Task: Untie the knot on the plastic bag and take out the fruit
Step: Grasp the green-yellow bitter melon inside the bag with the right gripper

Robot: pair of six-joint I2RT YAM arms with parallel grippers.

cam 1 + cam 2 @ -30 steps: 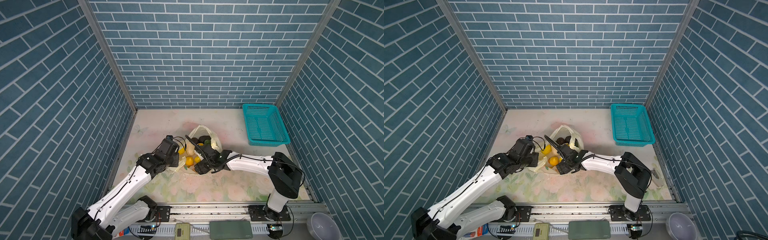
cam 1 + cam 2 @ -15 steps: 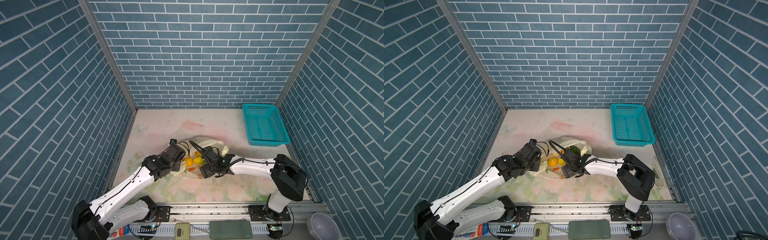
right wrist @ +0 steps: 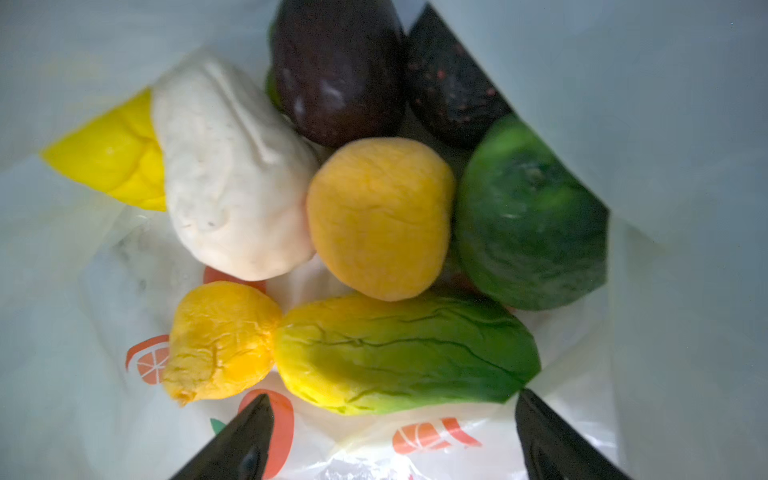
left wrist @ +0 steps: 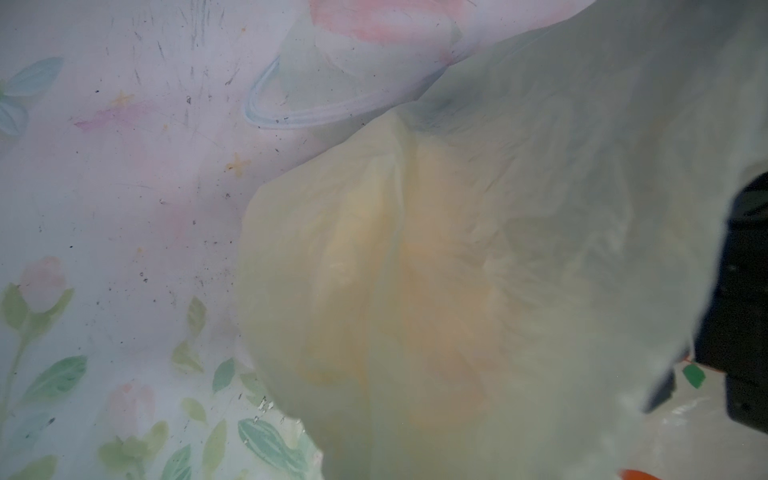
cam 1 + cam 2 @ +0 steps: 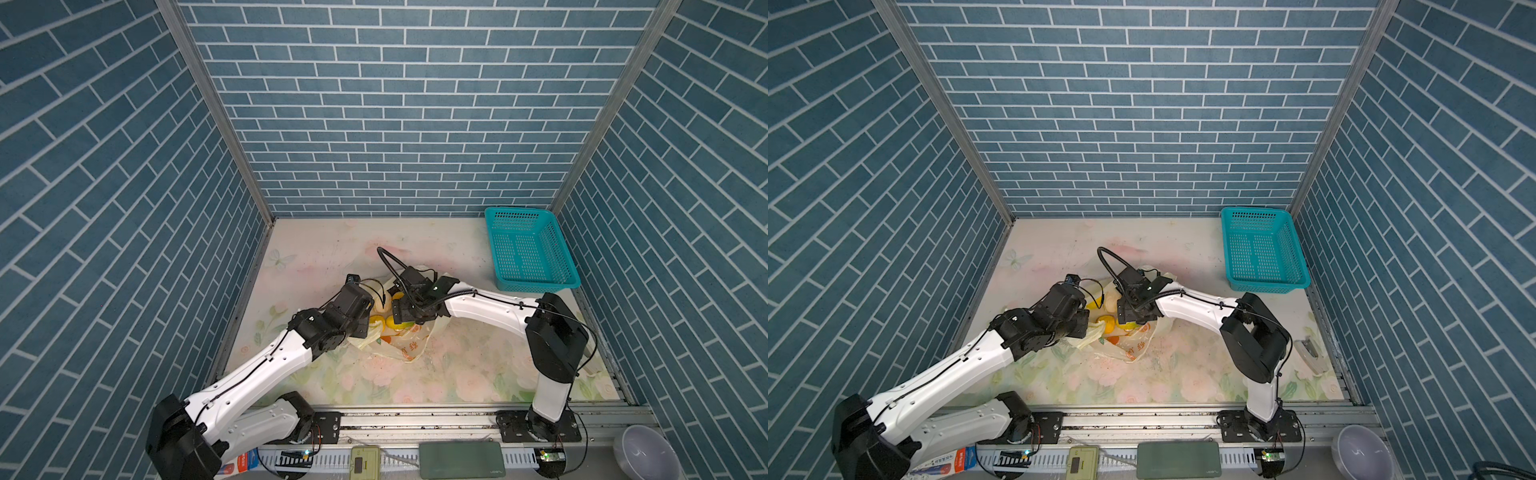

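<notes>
Zero fruit point(image 3: 380, 224) out yet; plastic bag point(image 5: 411, 347) mouth open, so knot looks undone. Bag rim clamped in left hand point(image 5: 1084, 328); right hand point(image 3: 392, 397) spread wide above fruit.

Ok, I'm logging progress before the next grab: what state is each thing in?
plastic bag: mouth open, lying on the table.
fruit: all inside the bag.
left gripper: shut on the bag's edge.
right gripper: open, inside the bag above the fruit.
basket: empty.

Fruit point(image 3: 380, 224) inside plastic bag point(image 5: 409, 345) (open)
</notes>
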